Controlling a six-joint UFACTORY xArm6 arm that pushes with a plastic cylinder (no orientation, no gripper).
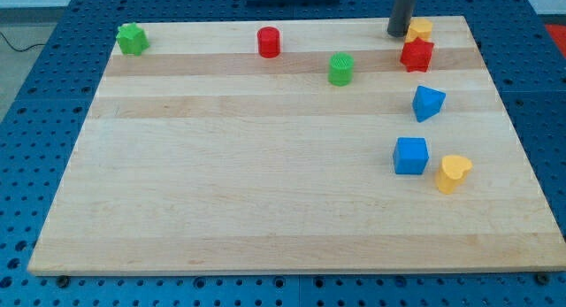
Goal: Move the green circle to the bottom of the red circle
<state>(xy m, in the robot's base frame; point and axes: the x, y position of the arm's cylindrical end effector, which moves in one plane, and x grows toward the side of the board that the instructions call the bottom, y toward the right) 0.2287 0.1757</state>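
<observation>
The green circle (341,68) stands near the view's top, right of centre. The red circle (269,42) stands up and to the left of it, close to the board's top edge. My tip (397,34) rests at the view's top right, just left of a yellow block (421,28) and well to the right of the green circle. It touches neither circle.
A green star-like block (133,39) sits at the top left corner. A red star-like block (416,55) lies below the yellow block. Lower on the right are a blue triangular block (428,103), a blue cube (410,156) and a yellow heart (453,173). The wooden board (265,183) lies on a blue perforated table.
</observation>
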